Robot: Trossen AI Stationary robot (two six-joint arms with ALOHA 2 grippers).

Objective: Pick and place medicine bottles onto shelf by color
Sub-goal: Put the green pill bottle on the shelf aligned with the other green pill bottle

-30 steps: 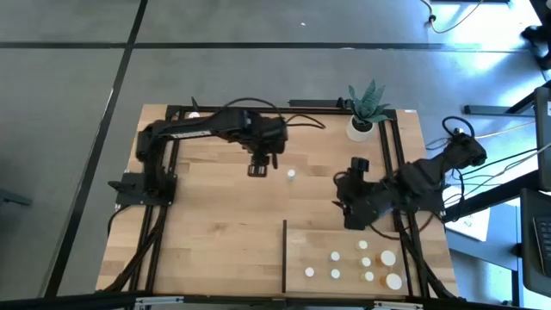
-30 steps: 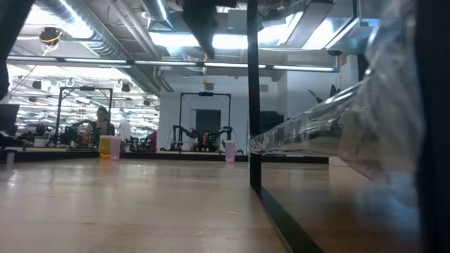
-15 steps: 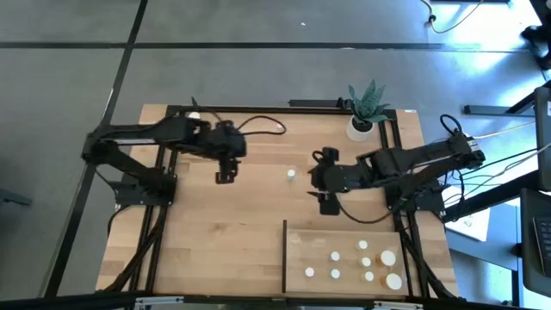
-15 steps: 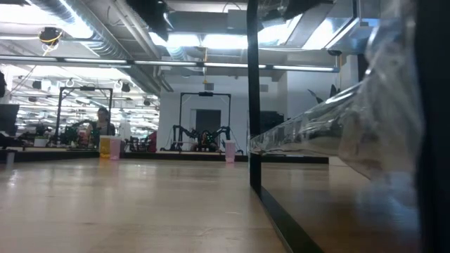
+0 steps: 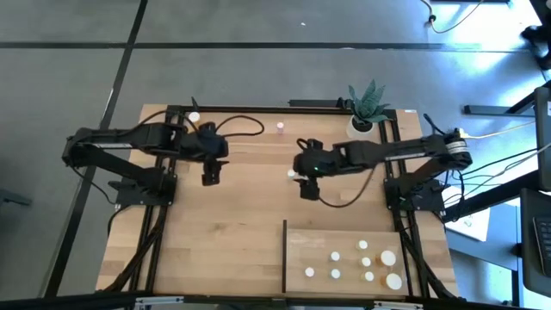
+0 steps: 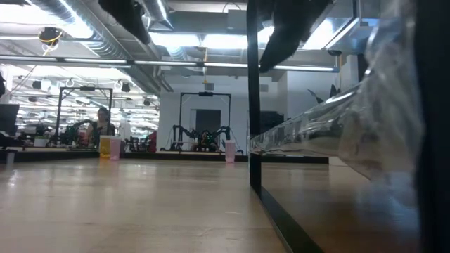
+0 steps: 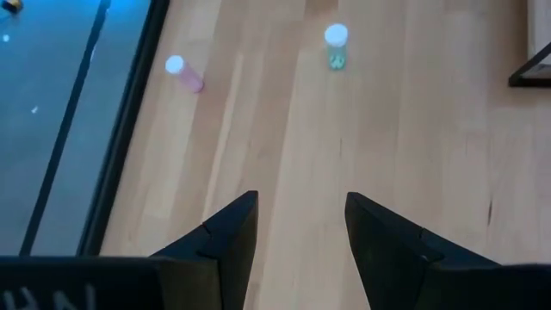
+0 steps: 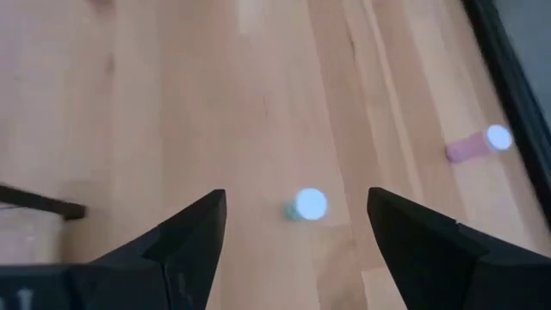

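A small pale bottle with a white cap (image 5: 291,173) (image 8: 307,205) stands upright on the table's middle. My right gripper (image 5: 306,188) (image 8: 297,232) hovers open well above it, on its near-right side, touching nothing. A pink bottle (image 5: 281,127) (image 8: 478,144) (image 7: 182,73) stands nearer the far edge. My left gripper (image 5: 209,176) (image 7: 297,224) hangs open over bare wood left of centre, with the pale bottle (image 7: 336,45) far ahead of it. The shelf (image 5: 323,245) lies at the near right and bears several white-capped bottles (image 5: 366,263).
A white plant pot (image 5: 362,127) stands at the far right corner. The shelf's dark upright edge (image 5: 284,257) runs along its left side. A white cap (image 5: 194,116) shows at the far left edge. Bare wood lies between the two grippers and along the near left.
My left gripper has drawn back toward the table's left edge, away from the pale bottle. My right gripper has swung from beside the shelf toward the table's middle and far side, coming down toward the pale bottle but still well above it. Both have stayed open. No bottle has moved.
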